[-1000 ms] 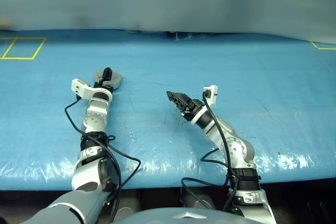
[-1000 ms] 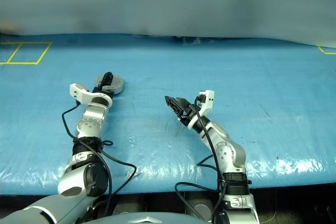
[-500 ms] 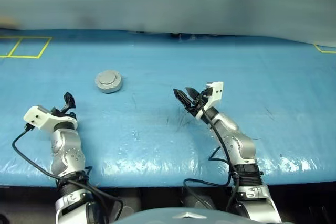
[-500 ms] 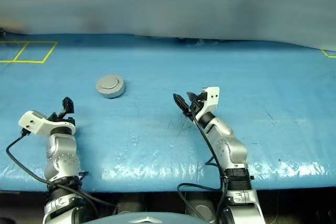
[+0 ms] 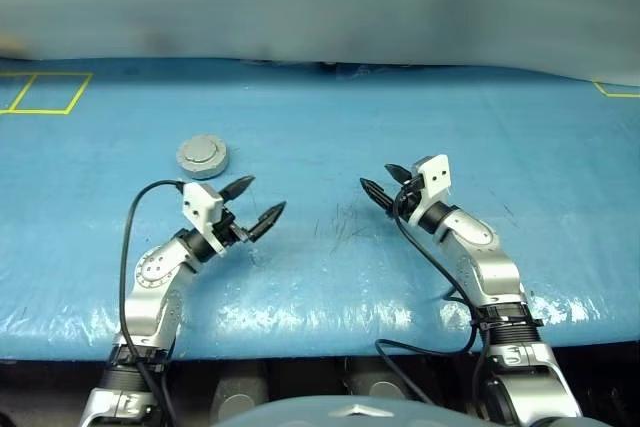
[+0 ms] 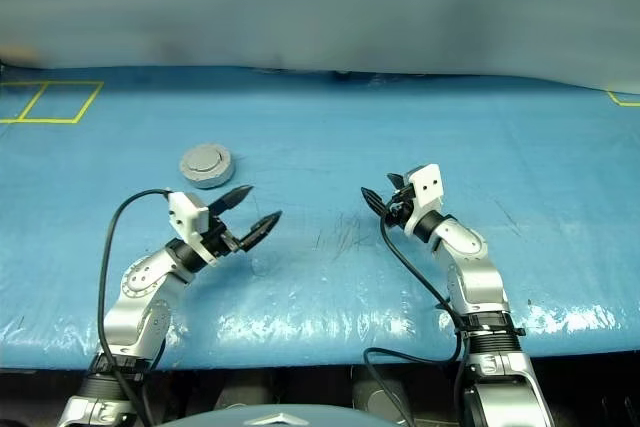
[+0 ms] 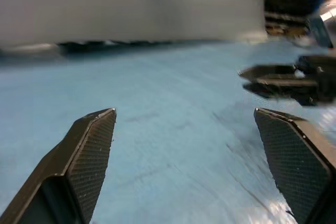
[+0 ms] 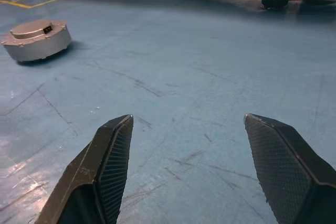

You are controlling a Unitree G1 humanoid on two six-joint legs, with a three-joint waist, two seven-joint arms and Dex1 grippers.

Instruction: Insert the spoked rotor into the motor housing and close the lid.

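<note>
Left eye view showed the round grey disc of the lid (image 5: 203, 156), plain with a raised centre, lying shut on the motor housing on the blue plastic-covered worktop (image 5: 320, 117), far-left of centre. Housing itself was hidden under the lid; spoked rotor could not be made out.

Left pincer (image 5: 255, 204) hung low over the worktop just nearer than the lid and to its right, clear of it, black fingers spread wide apart, nothing between them. Right pincer (image 5: 385, 183) hung well to the right, pointing toward the left one, fingers also apart and empty.

Right wrist view looked across scuffed blue sheet to the lid (image 8: 37, 39), well apart from its fingers (image 8: 113, 161). Yellow tape squares (image 5: 40, 92) marked the far-left corner.
</note>
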